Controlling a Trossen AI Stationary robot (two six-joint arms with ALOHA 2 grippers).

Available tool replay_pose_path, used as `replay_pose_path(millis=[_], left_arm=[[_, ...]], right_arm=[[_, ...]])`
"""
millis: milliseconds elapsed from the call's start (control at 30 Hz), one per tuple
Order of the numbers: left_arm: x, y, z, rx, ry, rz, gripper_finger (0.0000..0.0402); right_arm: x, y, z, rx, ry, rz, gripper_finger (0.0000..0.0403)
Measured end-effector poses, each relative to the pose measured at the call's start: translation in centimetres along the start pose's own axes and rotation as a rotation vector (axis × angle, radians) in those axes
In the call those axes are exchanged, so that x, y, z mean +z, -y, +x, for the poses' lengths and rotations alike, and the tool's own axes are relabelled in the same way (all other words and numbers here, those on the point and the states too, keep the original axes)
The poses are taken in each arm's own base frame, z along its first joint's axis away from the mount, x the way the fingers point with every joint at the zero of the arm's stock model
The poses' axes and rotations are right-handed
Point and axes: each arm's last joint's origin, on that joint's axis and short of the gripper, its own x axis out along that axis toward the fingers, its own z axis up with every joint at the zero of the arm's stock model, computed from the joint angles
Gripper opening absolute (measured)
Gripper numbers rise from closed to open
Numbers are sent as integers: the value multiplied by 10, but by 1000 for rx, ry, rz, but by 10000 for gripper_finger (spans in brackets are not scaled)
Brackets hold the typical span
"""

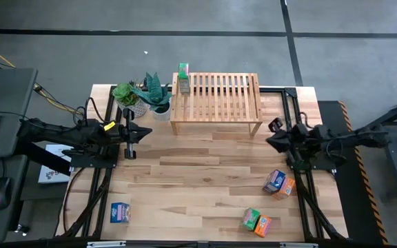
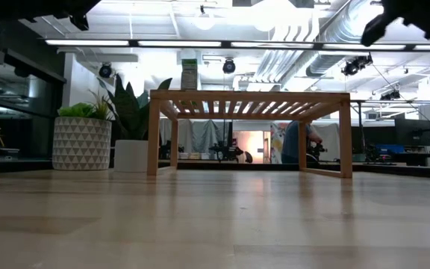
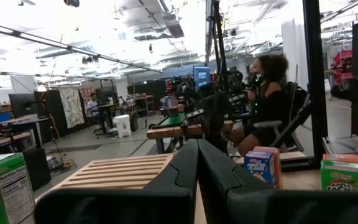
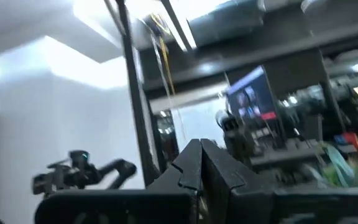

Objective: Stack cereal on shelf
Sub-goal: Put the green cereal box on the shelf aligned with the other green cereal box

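From above, the low, light slatted wooden shelf [image 1: 216,102] stands at the far edge of the pale wood-plank tabletop [image 1: 198,176], with one green cardboard cereal box [image 1: 183,78] upright on its far left corner. A wide bare stretch of planks lies open between the arms. The left gripper [image 1: 148,131] hangs over the table's left side with its fingers pressed together and nothing in them, and the right gripper [image 1: 271,140] sits likewise closed and empty at the right side. A blue cereal box [image 1: 120,213] lies alone near the front left edge; a blue and orange pair [image 1: 279,183] lies near the right edge, and a green and orange pair [image 1: 256,220] lies toward the front. Two potted green plants [image 1: 143,97] stand just left of the shelf. From table height, the shelf [image 2: 250,129] shows four square legs, with clear room beneath its slats and the green box [image 2: 189,74] on top. The left wrist view shows shut dark fingers [image 3: 185,168], the slatted top [image 3: 118,172], the green box [image 3: 5,186] and a seated person [image 3: 265,99] beyond the table. The right wrist view shows closed fingers [image 4: 199,165] pointed at the room.
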Motion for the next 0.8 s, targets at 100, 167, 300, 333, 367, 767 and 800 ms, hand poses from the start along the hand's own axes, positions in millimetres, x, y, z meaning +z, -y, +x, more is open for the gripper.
replay_pose_path(millis=[100,167,300,333,367,767,800], left_arm=[[0,0,0,0,0,0,0],[0,0,0,0,-1,0,0],[-1,0,0,-2,-8,1,0],[-1,0,0,-2,-8,2,0],[-1,0,0,-2,-9,2,0],[-2,0,0,-3,-15,2,0],[-1,0,0,-3,-15,0,0]], right_arm=[[5,-2,23,-7,-50,7,1],[11,-5,42,5,-84,-2,1],[23,-8,79,-21,-278,-20,5],[26,-8,87,-42,-346,-15,10],[29,-8,95,-72,-407,0,18],[50,-27,149,-466,-1061,451,200],[48,-31,150,-503,-1110,521,211]])
